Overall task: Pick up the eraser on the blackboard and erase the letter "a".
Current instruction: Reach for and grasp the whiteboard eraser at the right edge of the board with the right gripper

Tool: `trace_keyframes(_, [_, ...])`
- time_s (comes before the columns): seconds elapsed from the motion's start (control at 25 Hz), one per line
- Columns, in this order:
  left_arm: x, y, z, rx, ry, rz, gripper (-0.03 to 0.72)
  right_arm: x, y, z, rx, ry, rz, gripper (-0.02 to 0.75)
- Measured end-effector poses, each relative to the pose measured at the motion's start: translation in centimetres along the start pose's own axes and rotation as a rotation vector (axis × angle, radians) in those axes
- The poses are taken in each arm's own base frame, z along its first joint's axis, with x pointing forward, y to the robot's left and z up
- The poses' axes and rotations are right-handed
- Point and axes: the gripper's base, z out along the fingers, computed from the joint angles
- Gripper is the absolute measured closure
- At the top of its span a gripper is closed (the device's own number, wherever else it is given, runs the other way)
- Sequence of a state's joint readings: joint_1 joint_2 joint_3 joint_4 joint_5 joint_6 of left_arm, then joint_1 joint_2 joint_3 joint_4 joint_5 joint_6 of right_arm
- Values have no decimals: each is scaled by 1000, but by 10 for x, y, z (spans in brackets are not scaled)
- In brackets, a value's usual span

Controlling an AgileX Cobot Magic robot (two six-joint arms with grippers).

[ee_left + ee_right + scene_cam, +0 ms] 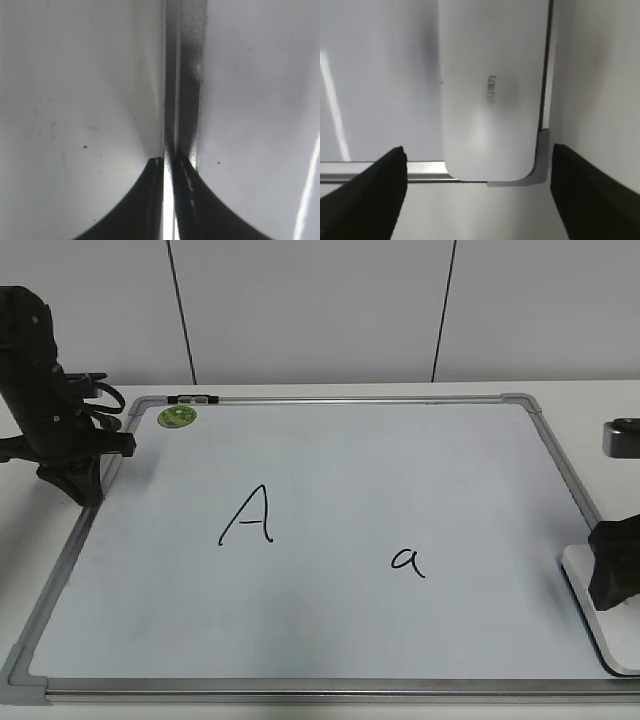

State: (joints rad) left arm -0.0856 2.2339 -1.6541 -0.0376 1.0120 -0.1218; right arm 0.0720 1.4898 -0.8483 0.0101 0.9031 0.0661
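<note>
Eraser [490, 95] lies at the blackboard's [330, 480] corner directly ahead of the spread right pincer [477, 200], long axis running away between its jaws, while the left pincer [167, 165], pressed together, sits far off.

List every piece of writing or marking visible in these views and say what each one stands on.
"A": large handwritten capital in black marker on the blackboard, left of centre.
"a": the letter "a", small and lowercase, right of the capital.
Small grey lettering on top of the eraser: too blurred to read.
Round green magnet at the board's top left: it has a pattern, too small to read.
</note>
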Motion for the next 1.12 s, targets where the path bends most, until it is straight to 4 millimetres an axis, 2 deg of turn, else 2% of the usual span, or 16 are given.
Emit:
trace_keyframes(0.2, [0, 0, 0, 0, 1, 0, 643, -5, -13, 7, -9, 4, 63, 65])
trace_keyframes(0.92, [0, -1, 0, 7, 3, -4, 638, -24, -11, 50, -32, 51, 65, 72])
trace_keyframes(1.12, [0, -1, 0, 7, 3, -4, 635, -28, -11, 60, -28, 74, 63, 95])
